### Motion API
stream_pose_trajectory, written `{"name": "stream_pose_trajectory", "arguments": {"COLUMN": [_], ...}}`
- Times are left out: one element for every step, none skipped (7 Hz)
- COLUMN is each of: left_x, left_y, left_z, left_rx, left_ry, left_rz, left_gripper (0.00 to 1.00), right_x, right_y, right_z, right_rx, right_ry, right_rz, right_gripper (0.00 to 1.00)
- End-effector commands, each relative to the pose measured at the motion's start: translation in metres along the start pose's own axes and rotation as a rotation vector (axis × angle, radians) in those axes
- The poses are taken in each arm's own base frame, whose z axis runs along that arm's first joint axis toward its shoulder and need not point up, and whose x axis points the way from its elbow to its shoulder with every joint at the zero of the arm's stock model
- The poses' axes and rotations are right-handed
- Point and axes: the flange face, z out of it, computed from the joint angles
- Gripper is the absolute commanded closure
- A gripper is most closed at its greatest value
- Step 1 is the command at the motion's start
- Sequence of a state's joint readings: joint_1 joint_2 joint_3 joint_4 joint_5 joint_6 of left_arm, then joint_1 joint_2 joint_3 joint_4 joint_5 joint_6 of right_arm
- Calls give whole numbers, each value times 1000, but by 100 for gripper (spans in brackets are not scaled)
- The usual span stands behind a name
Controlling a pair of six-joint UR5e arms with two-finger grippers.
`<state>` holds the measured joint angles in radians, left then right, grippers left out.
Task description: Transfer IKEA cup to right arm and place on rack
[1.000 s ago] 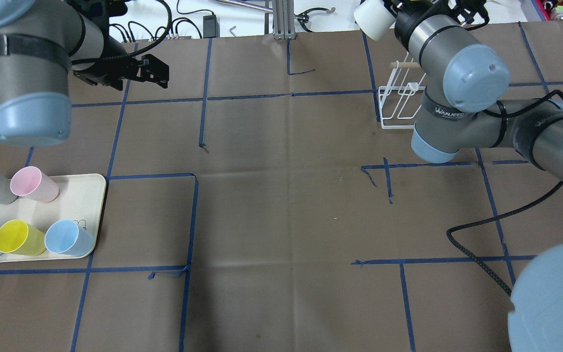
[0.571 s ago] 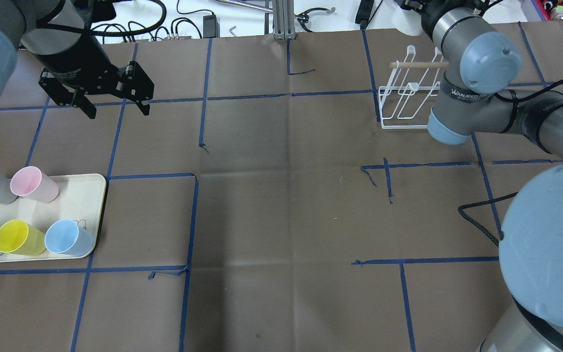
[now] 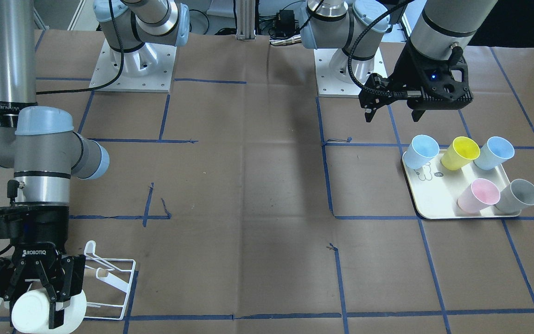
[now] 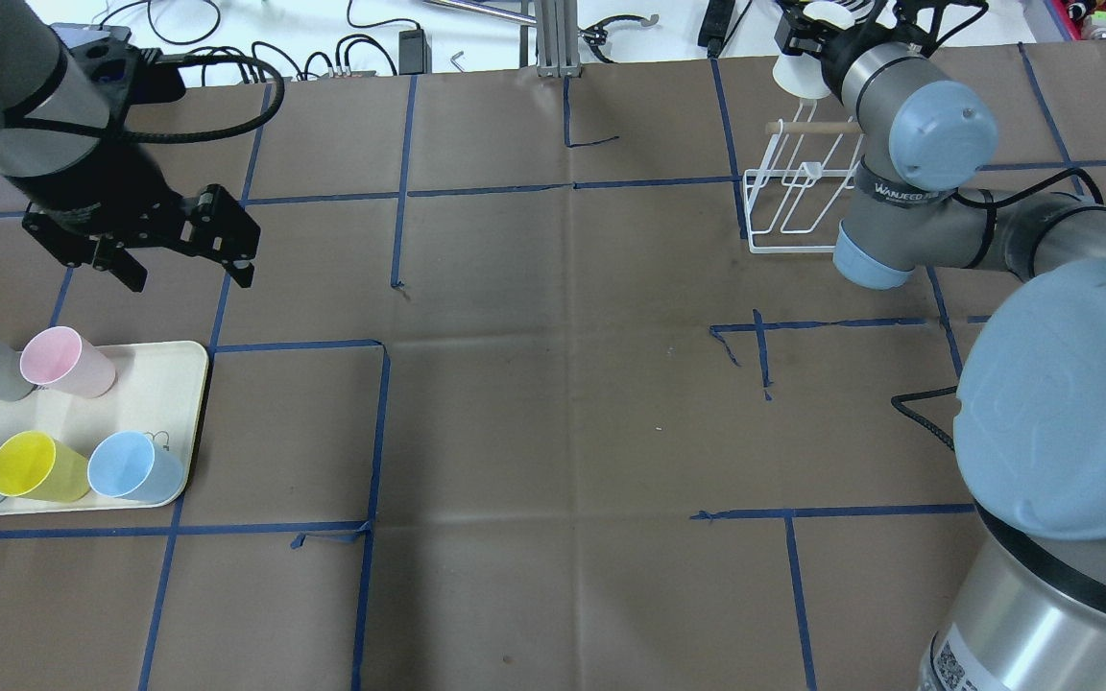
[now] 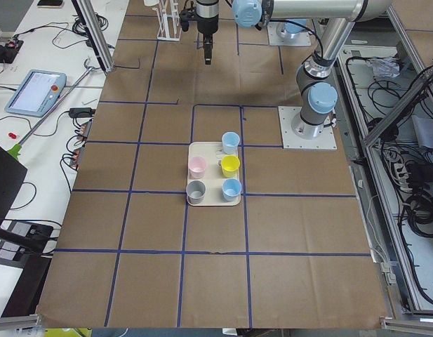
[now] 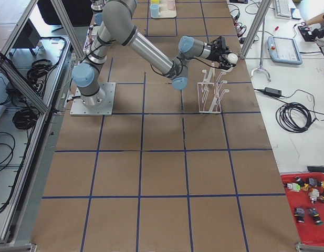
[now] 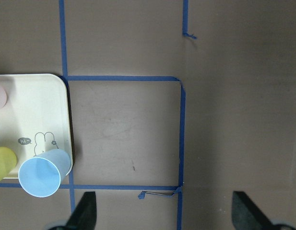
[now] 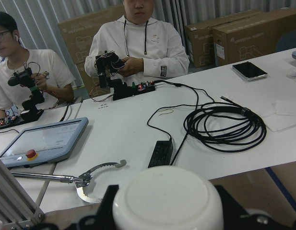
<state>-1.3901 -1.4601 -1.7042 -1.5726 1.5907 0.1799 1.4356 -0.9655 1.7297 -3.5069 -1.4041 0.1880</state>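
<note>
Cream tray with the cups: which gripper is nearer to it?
Left. The left gripper hangs open close by the tray; the right gripper holds a white cup far off at the rack.

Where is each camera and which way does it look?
Front: across table, facing both arms.
Overhead: behind, above; looks down; both arms.
Left side: table's end; left arm nearer.
Right side: other end; right arm nearer.
Left wrist: looks down; left end effector.
Right wrist: looks at people; white cup.
Front and overhead share the tray.
</note>
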Motion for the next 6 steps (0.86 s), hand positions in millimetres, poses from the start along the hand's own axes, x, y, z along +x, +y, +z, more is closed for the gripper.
{"name": "stream_pose_trajectory", "arguments": {"left_x": [-83,-109,-132,-145,-150,-147], "left_y": [41,64,83,90,87,91], "left_z": [25,42,55,65,77,98], "left_rx": [-25,-32,-18,-13,-18,-33], "left_ry": [19,27,26,32,41,52], "left_rz": [-8,-6,-18,-23,-32,-33], "left_gripper": [1,1,1,1,1,2], "right_x": [5,6,7,6,6,6], "right_y": [11,18,23,22,23,22], "right_z": [3,2,2,2,2,2], "right_rx": [-23,-41,-55,-54,-58,-56], "right_ry": [9,11,15,13,12,12], "right_rz": [-12,-19,-16,-13,-13,-15], "right_gripper": [90,88,44,1,0,0]}}
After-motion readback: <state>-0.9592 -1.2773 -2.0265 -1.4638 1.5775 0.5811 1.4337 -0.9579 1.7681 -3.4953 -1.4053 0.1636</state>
